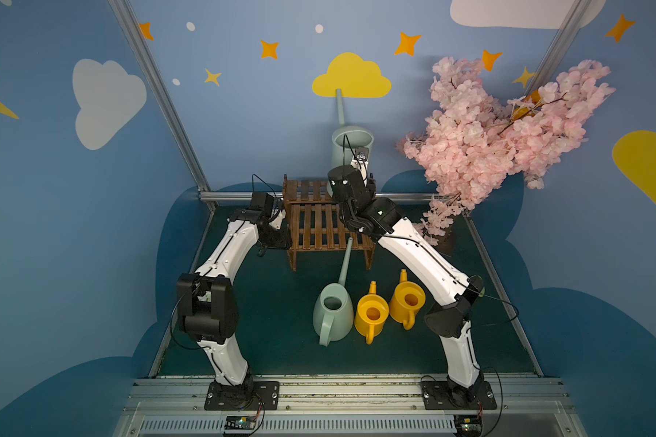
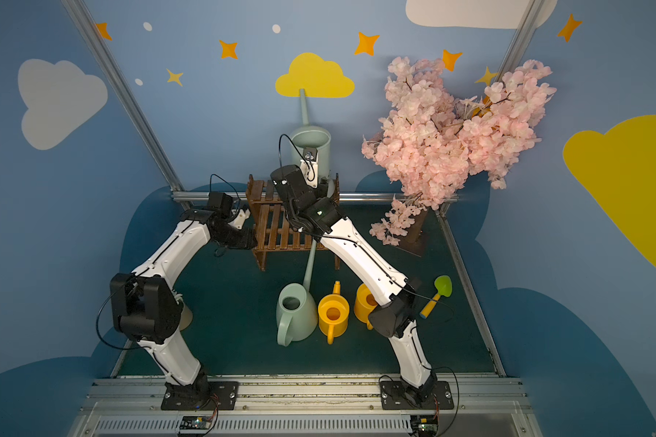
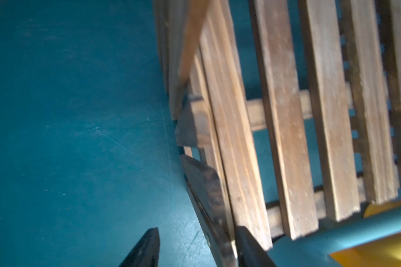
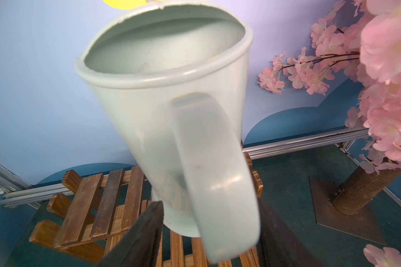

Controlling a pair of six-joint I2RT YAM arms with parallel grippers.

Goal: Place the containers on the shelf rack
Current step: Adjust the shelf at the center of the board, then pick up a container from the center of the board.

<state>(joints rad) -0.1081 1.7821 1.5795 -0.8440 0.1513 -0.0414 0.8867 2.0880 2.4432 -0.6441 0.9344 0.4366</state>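
The small dark brown slatted wooden 2-tier shelf rack [image 1: 319, 230] was placed at the far middle of the dark teal table [image 1: 262, 302]. By the look of it, 1 of 4 containers had been delivered and 3 were left to move. The lower, near tier was bare.

The tall pale grey-blue cylindrical plastic watering can [image 1: 341, 151] was seen upright on the far, upper tier, toward its right end. Its long thin spout rose toward the far wall, and its broad loop handle was turned to the near side. Its rim looked slightly chipped in the right wrist view.

The pale mint conical plastic watering can [image 1: 334, 314] was seen upright on the table, near of the rack. Its long spout was aimed far, with the tip at the rack's near edge; contact could not be judged. Just to its right, the 2 small yellow plastic watering cans [image 1: 372, 314] [image 1: 408, 300] were lined up side by side, with short spouts pointing far.

The right gripper [image 4: 210, 203] was spread around the grey-blue can's handle, with a gap showing on 1 side, so release was judged. The left gripper [image 3: 197, 231] was parted astride the rack's left side frame, clamping nothing.
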